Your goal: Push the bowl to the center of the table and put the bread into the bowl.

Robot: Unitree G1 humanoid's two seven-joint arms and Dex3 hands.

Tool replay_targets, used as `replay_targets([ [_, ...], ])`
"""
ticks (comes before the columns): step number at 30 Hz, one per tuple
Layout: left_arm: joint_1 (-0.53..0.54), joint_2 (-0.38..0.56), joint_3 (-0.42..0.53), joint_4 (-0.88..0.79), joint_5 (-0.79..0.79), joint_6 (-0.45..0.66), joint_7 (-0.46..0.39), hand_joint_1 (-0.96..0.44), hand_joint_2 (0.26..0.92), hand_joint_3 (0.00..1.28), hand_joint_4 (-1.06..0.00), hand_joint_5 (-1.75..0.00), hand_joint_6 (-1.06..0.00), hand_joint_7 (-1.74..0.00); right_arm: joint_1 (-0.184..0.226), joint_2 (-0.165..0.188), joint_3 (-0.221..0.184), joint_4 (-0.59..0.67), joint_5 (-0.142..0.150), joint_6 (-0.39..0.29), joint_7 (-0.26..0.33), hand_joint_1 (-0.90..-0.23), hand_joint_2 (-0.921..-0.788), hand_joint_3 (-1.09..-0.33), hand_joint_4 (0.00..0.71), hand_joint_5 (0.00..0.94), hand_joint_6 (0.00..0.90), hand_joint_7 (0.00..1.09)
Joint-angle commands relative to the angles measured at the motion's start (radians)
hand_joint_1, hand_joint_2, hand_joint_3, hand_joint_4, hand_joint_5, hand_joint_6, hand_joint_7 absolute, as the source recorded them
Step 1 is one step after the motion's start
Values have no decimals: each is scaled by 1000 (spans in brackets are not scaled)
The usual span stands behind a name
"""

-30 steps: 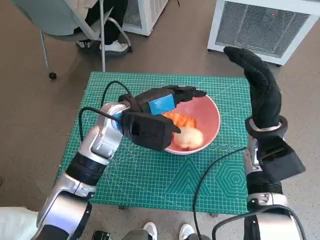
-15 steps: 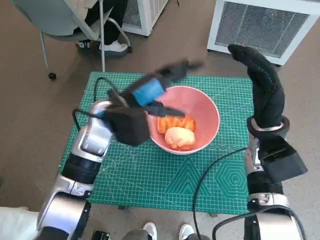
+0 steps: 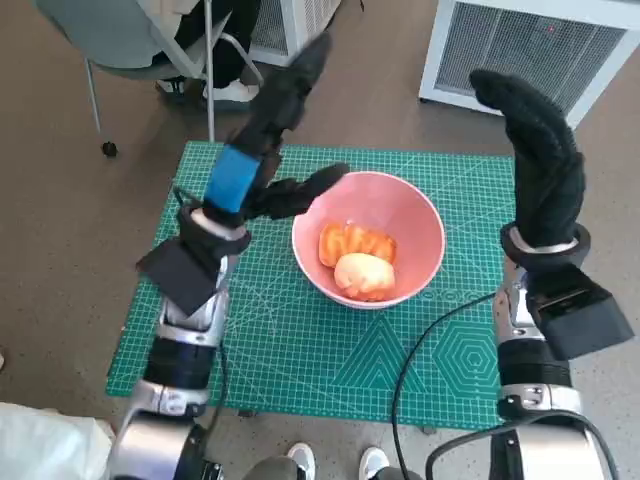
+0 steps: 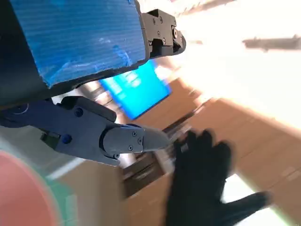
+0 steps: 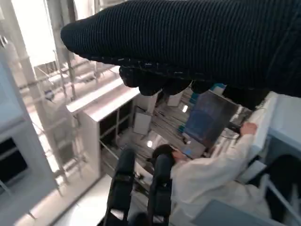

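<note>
The pink bowl (image 3: 368, 240) sat near the middle of the green cutting mat (image 3: 300, 350), with the pale bread (image 3: 363, 275) lying inside it beside orange pieces (image 3: 355, 242) toward its 12 o'clock. At the bowl's 9 o'clock the left hand (image 3: 262, 150) was raised off the mat with fingers spread and empty; at 3 o'clock the right hand (image 3: 535, 160) stood upright, fingers together, holding nothing. With both goals apparently met, the sound move was to draw the arms clear without brushing the rim
</note>
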Motion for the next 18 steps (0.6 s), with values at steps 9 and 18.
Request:
replay_targets([
  [9, 54, -35, 20, -81, -108, 11, -18, -535, 921, 535, -151, 0, 1, -483, 6, 22, 9, -137, 57, 143, 24, -587, -921, -756, 377, 6, 228, 335],
  [18, 54, -48, 27, -81, -150, 26, -46, -532, 921, 531, -136, -4, 1, -499, 24, 23, 14, -176, 48, 162, 30, -583, -921, -749, 375, 4, 225, 338],
])
